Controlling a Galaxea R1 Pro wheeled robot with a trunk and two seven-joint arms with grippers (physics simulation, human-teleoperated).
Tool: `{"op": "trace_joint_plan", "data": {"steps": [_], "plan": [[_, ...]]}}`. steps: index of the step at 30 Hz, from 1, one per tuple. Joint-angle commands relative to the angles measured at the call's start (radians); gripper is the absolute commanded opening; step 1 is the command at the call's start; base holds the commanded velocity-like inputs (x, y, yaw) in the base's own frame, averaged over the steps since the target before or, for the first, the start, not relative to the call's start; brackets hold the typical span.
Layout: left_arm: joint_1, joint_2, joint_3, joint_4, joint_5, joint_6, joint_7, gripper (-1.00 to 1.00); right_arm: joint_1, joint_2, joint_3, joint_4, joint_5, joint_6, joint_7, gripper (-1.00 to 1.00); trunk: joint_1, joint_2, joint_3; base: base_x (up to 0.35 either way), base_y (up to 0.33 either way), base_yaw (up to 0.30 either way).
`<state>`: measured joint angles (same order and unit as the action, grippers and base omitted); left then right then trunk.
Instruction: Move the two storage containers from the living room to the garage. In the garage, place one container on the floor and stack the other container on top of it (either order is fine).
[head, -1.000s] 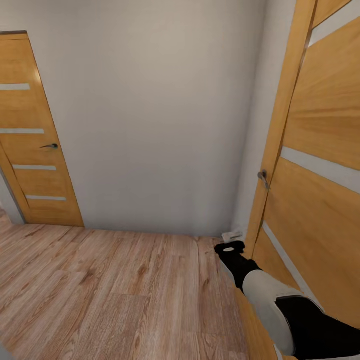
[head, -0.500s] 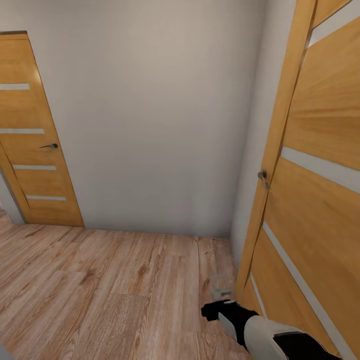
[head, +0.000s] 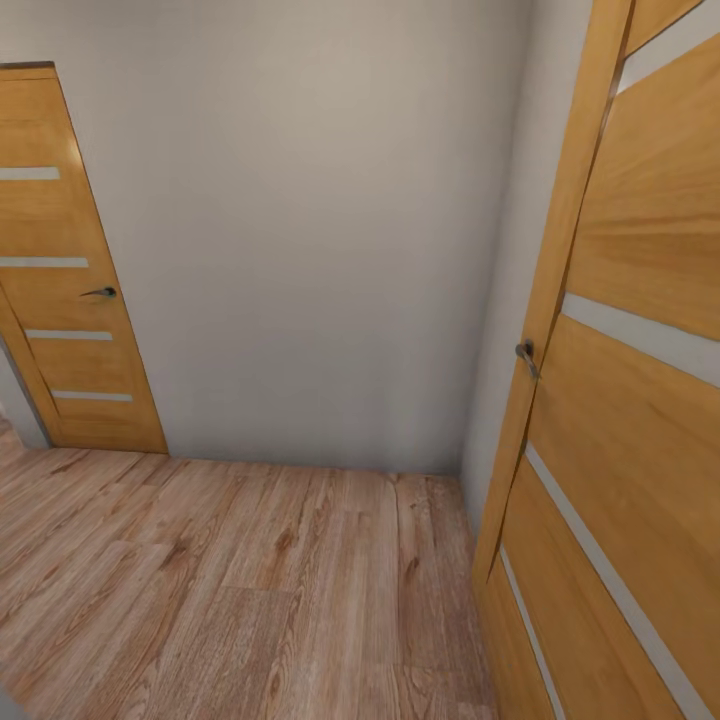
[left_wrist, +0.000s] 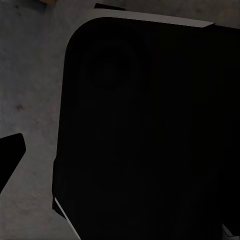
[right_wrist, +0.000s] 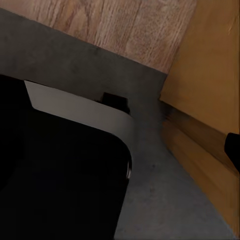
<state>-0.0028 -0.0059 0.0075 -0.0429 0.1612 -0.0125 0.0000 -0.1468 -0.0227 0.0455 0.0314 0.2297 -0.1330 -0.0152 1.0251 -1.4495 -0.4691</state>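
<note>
The two storage containers are out of view. In the head view I face a bare hallway with a light wood-plank floor (head: 250, 580) and a pale wall (head: 320, 250). In the left wrist view a dark concrete floor (left_wrist: 30, 75) lies under my black base (left_wrist: 150, 130), and one black fingertip (left_wrist: 10, 157) juts in at the frame's edge. The right wrist view looks past the base (right_wrist: 60, 175) onto grey concrete floor (right_wrist: 165, 200) that meets wood planks (right_wrist: 115, 25). A small black piece at that frame's edge may be a fingertip (right_wrist: 233, 150).
A wooden door with frosted strips (head: 640, 400) stands close on my right, its handle (head: 525, 355) at mid-height. The same door (right_wrist: 210, 75) borders the grey floor in the right wrist view. A second, shut wooden door (head: 60, 300) is at the far left.
My right arm, which reached toward the foot of the right-hand door, has drawn back and down out of the head view. The camera and doors have not moved.
</note>
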Motion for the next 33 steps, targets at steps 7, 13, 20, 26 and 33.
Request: {"op": "trace_joint_plan", "data": {"steps": [7,13,20,26,33], "plan": [[0.0,0.0,0.0,0.0,0.008,-0.001,0.0,1.0,0.005,-0.009,0.002,0.003,0.003,-0.022,0.0,1.0,0.0,-0.001,-0.001,0.0,0.0,0.0],[0.0,0.0,0.001,0.0,0.009,-0.001,0.0,1.0,0.006,-0.009,0.002,0.002,0.002,-0.031,0.0,1.0,0.0,-0.001,-0.001,0.0,0.0,0.0],[0.0,0.0,0.0,0.0,0.008,-0.001,0.0,1.0,0.006,-0.009,0.002,0.002,0.003,-0.031,-0.002,1.0,0.0,-0.001,-0.001,0.135,0.0,0.0],[0.0,0.0,0.0,0.0,0.008,-0.001,0.0,1.0,0.006,-0.01,0.001,0.002,0.002,-0.028,-0.003,1.0,0.0,-0.001,-0.001,0.297,0.0,0.0],[0.0,0.0,0.0,0.0,0.008,-0.001,0.0,1.0,0.006,-0.011,0.001,0.002,0.003,-0.025,-0.007,1.0,0.0,-0.001,-0.001,0.317,0.0,0.0]]}}
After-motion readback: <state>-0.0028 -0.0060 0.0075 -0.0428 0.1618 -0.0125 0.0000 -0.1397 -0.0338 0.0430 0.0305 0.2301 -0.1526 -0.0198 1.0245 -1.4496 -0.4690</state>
